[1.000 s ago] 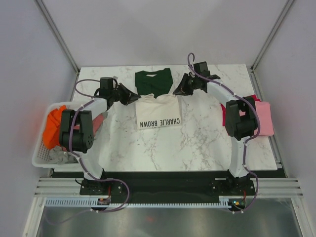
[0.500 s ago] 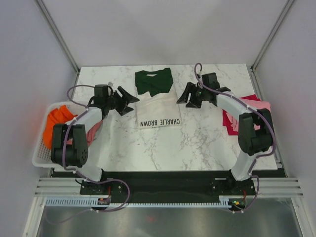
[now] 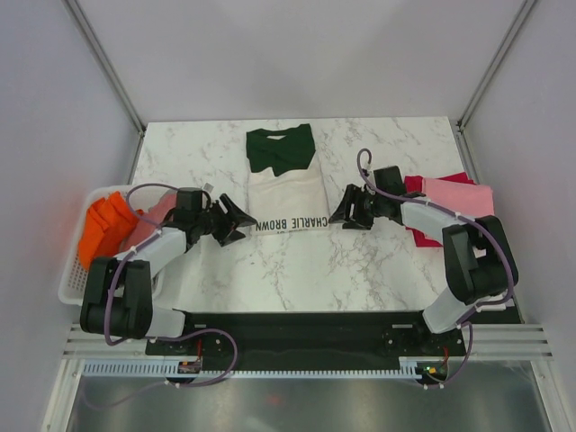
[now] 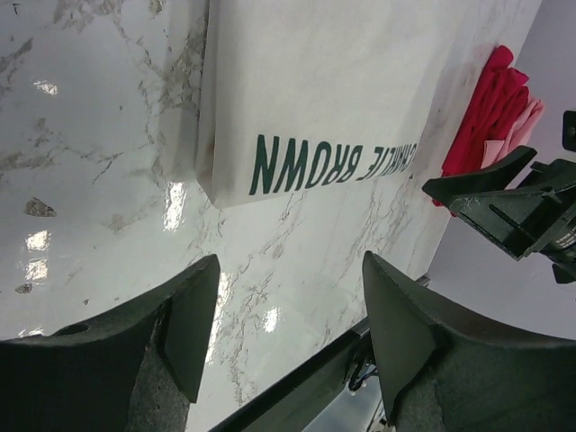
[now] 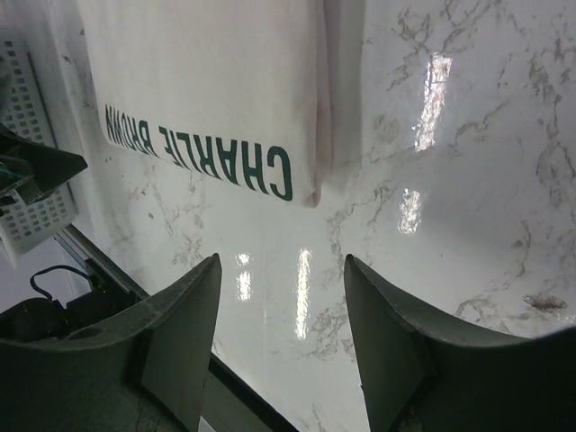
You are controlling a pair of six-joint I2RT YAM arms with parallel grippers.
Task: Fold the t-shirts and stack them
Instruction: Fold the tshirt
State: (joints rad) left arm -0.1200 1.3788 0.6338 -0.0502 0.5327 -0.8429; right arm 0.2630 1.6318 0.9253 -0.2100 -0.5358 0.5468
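The cream t-shirt (image 3: 288,193) lies folded into a narrow rectangle in the middle of the table, dark green sleeves (image 3: 281,148) at its far end and the print "CHARLIE BROWN" (image 4: 333,164) at its near hem. My left gripper (image 3: 236,220) stands open just left of the near-left corner, nothing between its fingers (image 4: 290,261). My right gripper (image 3: 340,211) is open just right of the near-right corner (image 5: 310,193), also empty (image 5: 283,259). Pink (image 3: 454,191) and crimson (image 3: 421,232) t-shirts lie at the right edge.
A white slatted basket (image 3: 74,283) hangs off the table's left edge with an orange t-shirt (image 3: 103,225) and a dusty-rose one (image 3: 155,209) in it. The black rail (image 3: 297,324) runs along the near edge. Bare marble (image 3: 297,270) lies between shirt and rail.
Both grippers went from shut beside the shirt's far half to open, and drew back toward me along its two sides to the near corners. The shirt stays flat.
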